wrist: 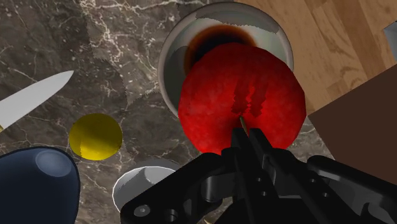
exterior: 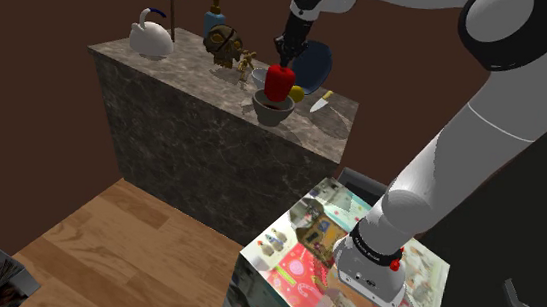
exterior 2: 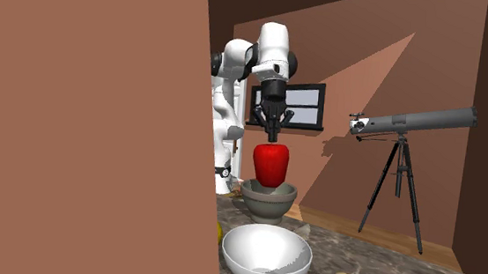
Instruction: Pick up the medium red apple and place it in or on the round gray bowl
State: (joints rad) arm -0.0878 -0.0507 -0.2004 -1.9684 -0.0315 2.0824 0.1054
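While the gripper (exterior 2: 272, 141) points straight down over the counter (exterior: 184, 58), its fingers are drawn in narrow and pinch the top of the apple (exterior 2: 270, 164) at the stem, so the apple is held. Apple is red, upright, directly above the bowl (exterior 2: 269, 201) and centred on it. Second exterior view: the apple's underside sits about level with the bowl's rim; can't tell if it touches the inside. Wrist view: the apple covers most of the bowl's opening, with grey rim showing round the side away from the fingers. Bowl stands near the counter's edge on the side of the stand (exterior: 292, 269). Near the bowl are a small yellow ball (wrist: 95, 135) and, past it, a knife (wrist: 35, 98) flat on the marble. Dark blue rounded object (exterior: 313, 65) is behind the apple in the shoulder view. White bowl (exterior 2: 265, 255) is near the grey one, not touching it. Further along the counter: brown skull-like figure (exterior: 222, 43), blue bottle (exterior: 214, 17), white swan (exterior: 150, 38). Telescope (exterior 2: 411, 124) on a tripod stands on the floor at the second exterior view's right.
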